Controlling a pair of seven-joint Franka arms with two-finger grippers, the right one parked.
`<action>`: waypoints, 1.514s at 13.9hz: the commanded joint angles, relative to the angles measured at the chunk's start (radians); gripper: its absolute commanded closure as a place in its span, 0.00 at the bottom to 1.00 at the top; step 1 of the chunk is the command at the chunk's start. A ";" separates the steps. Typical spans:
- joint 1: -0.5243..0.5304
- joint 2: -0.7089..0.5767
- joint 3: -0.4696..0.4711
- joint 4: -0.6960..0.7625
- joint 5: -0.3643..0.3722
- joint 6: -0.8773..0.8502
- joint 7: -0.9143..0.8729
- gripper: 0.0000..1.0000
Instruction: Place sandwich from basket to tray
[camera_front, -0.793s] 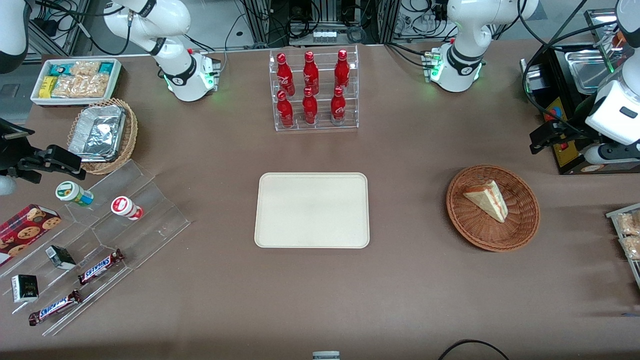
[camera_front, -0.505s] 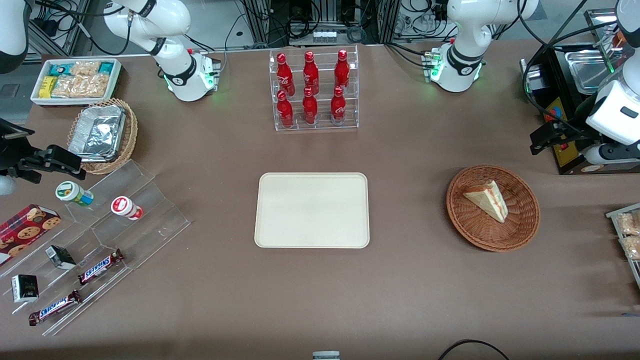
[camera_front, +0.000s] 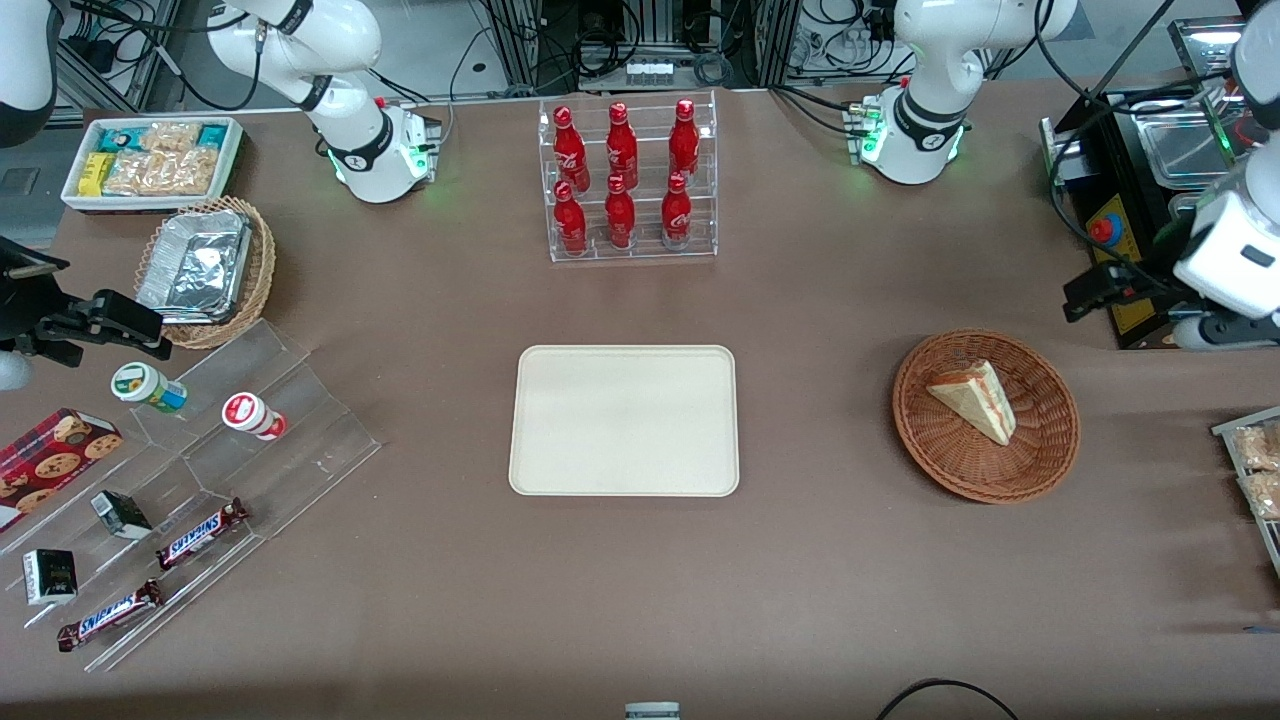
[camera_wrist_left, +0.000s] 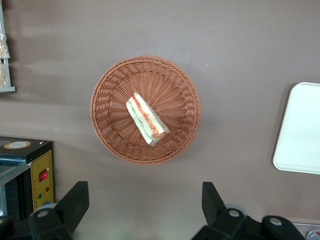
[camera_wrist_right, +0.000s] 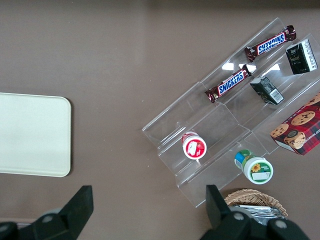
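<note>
Sandwich (camera_wrist_left: 147, 119) lay in basket (camera_wrist_left: 107, 131); my gripper (camera_wrist_left: 142, 205) hung spread above, empty; descending came next, then tray (camera_front: 624, 480).

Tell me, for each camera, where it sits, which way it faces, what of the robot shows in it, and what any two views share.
Front view: high up, looking down on the table; both arm bases show, and the gripper hangs nearer to the camera than the basket.
Left wrist view: on the working arm, facing straight down at the sandwich in the basket; the open gripper shows.
Right wrist view: on the parked arm, facing down at the snack rack.
Shared: the tray appears in all three.
</note>
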 joint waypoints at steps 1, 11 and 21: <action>0.001 0.044 0.057 -0.009 0.013 0.009 -0.005 0.00; 0.003 0.096 0.117 -0.313 0.025 0.370 -0.331 0.00; -0.016 0.218 0.118 -0.521 -0.141 0.689 -0.557 0.00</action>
